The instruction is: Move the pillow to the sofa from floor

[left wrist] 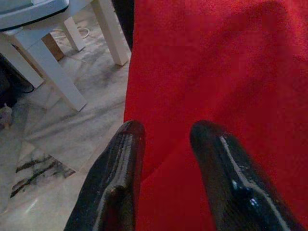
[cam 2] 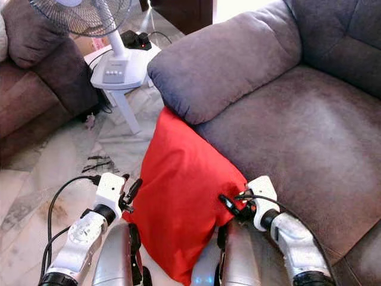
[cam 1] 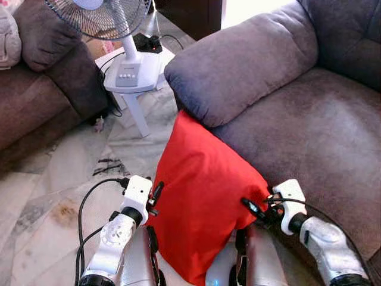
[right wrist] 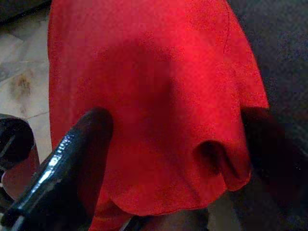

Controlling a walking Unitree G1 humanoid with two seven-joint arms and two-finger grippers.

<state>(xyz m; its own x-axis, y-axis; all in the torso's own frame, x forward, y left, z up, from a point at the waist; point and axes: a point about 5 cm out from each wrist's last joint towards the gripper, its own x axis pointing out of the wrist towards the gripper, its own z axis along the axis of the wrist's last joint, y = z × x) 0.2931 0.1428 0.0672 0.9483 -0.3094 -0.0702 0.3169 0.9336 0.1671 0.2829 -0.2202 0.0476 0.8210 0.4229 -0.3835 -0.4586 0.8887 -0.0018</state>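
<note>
Leaning against the sofa (cam 1: pixel 309 125) front, the red pillow (cam 1: pixel 199 196) sits between both tools. The left tool (cam 1: pixel 156 196) and right tool (cam 1: pixel 253 208) press its sides, fingers parted around it.

Fan (cam 1: pixel 113 24) on white stool (cam 1: pixel 134 77), upright. Black power strip (cam 1: pixel 147 43) behind fan base. Brown couch (cam 1: pixel 36 101) at left. Marble floor (cam 1: pixel 53 179), dark scuffs.

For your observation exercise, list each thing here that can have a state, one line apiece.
Red pillow: upright, leaning on the sofa front, not yet on the seat.
Left tool: open, at the pillow's left edge.
Right tool: open, at its right corner.
Fan: standing on a white stool.
</note>
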